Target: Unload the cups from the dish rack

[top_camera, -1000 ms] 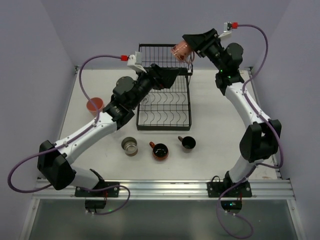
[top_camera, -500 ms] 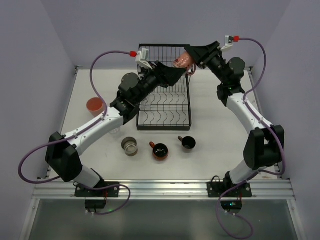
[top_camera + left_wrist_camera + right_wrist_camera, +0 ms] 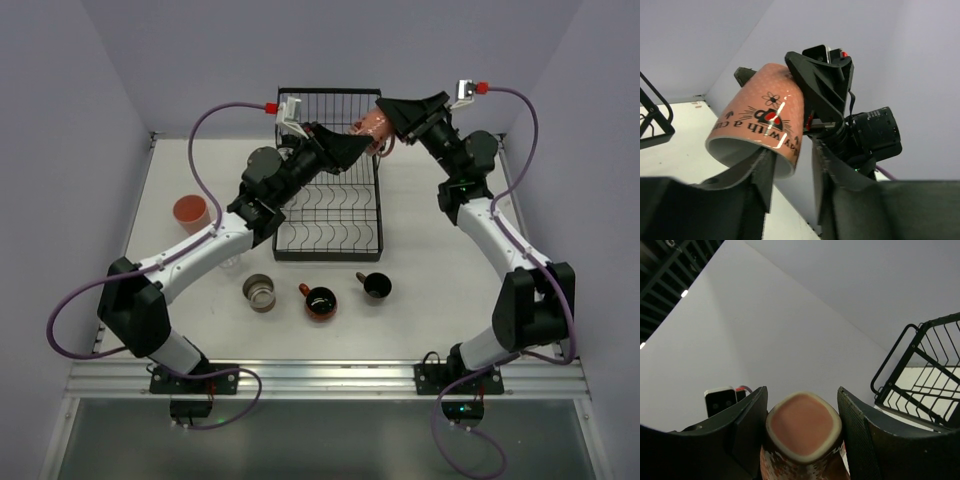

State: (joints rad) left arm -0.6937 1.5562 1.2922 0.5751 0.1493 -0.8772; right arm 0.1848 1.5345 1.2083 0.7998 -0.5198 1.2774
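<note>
Salmon tumbler (image 3: pixel 190 212) is seen upright at the left of the table (image 3: pixel 430 230) in the top view. Along the lower middle of the frame a row is formed by the white-and-brown cup (image 3: pixel 259 293), the orange-red handled cup (image 3: pixel 320 302) and the dark brown mug (image 3: pixel 376 287), all set apart from one another just below the dish rack (image 3: pixel 330 215). The left gripper (image 3: pixel 352 147) is raised over the rack's upper right corner. In the left wrist view its jaws are parted, with the near rim of the pink mug (image 3: pixel 760 120) lying between them; whether the rim is touched cannot be told. The mug is held in the air, tilted mouth-down, above that same corner. It is clamped at its base between the fingers of the right gripper (image 3: pixel 801 392), which is closed on it.
</note>
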